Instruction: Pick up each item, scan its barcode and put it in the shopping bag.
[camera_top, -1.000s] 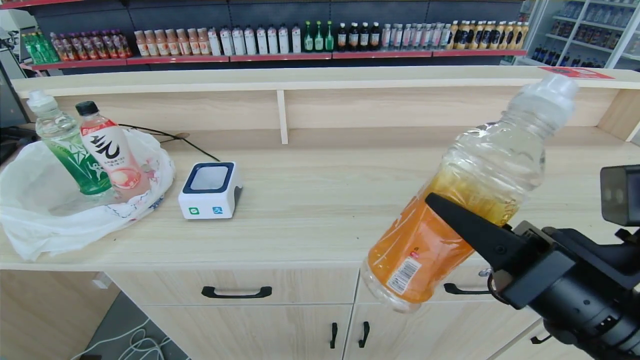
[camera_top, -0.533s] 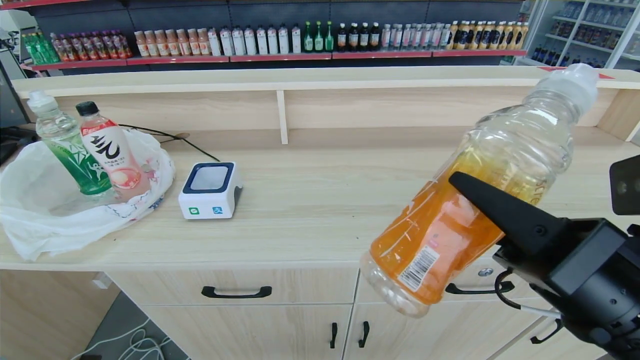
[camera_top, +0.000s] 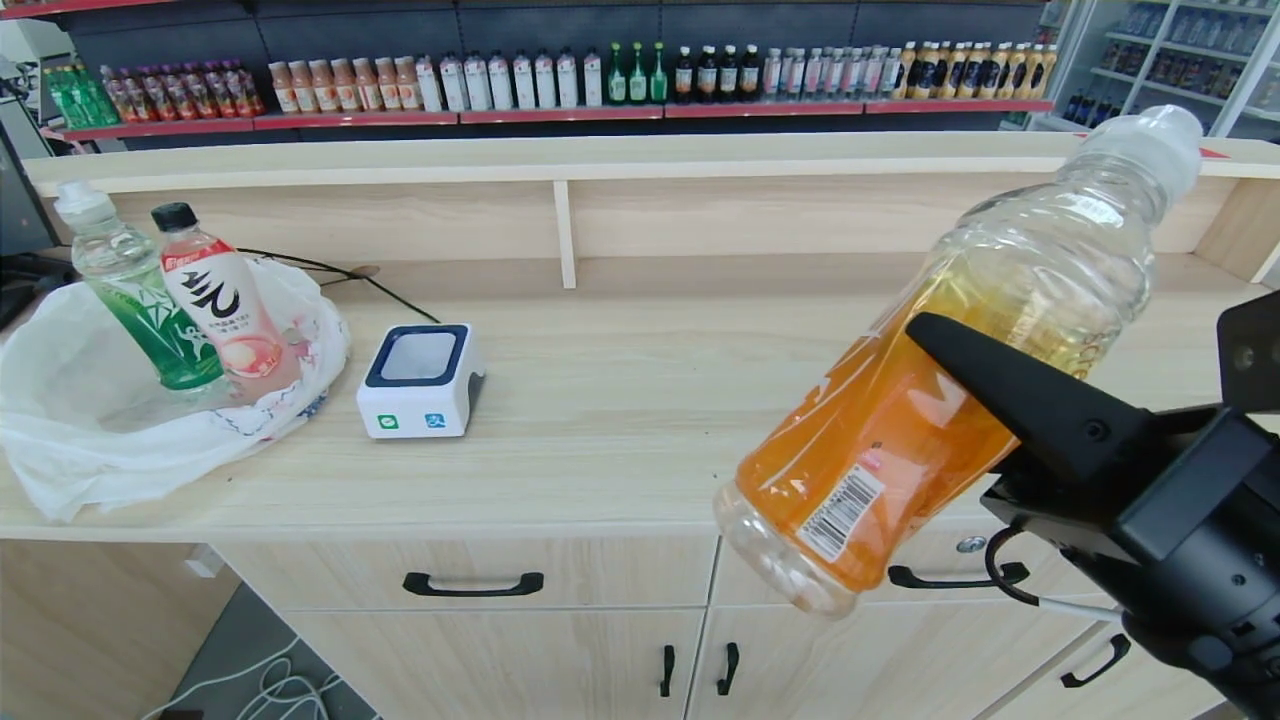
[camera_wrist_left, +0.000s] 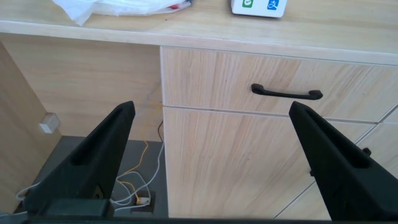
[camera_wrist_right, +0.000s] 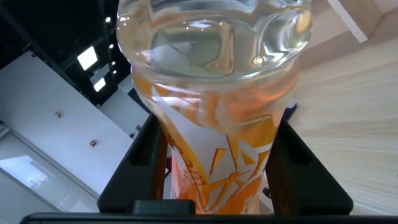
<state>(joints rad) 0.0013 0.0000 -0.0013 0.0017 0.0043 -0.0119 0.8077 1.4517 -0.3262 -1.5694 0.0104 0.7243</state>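
Orange bottle (camera_top: 850, 430) sits higher in our right gripper (camera_wrist_right: 217, 124) than a second ago, clamped at its middle, cap up. We hold our left gripper (camera_wrist_left: 211, 107) wide.

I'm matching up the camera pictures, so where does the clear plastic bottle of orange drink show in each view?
Head view: clear plastic bottle of orange drink, right side, tilted.
Right wrist view: bottle at centre, close up.
Left wrist view: faces drawer fronts instead.
Shared landmark: light wooden counter.
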